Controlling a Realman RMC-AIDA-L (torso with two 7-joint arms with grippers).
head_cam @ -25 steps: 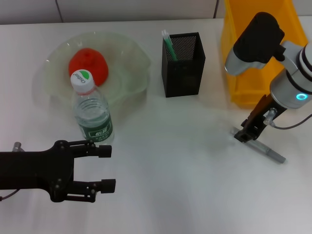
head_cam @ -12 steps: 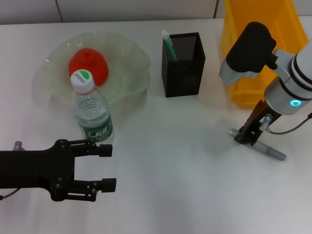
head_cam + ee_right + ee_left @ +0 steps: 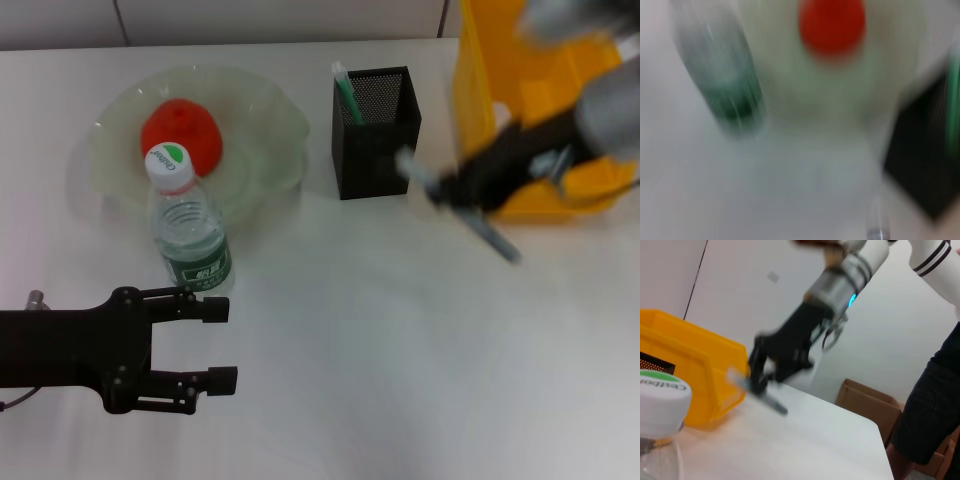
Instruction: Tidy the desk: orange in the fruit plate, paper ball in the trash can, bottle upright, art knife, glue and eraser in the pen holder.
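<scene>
orange (image 3: 180, 132) red-org | trash can (image 3: 530, 110) yel | pen holder (image 3: 376, 135) blk mesh

We see a blurred red-orange round orange (image 3: 832, 25) on a pale green glass fruit plate (image 3: 790, 85), a clear green-labelled plastic bottle (image 3: 722, 70) beside it, and a black mesh pen holder (image 3: 925, 160) on the white tabletop (image 3: 740, 200).

Brown cardboard box (image 3: 867, 401) and a dark-clothed bystander (image 3: 930, 405) beyond the white table (image 3: 400, 350).

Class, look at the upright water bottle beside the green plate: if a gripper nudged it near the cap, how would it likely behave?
The bottle stands upright, taller than wide, so a push near its cap would probably tip it. Its round body suggests it would roll once down. The clear plastic wall looks smooth, perhaps slippery. The fruit plate right behind it could get bumped.
</scene>
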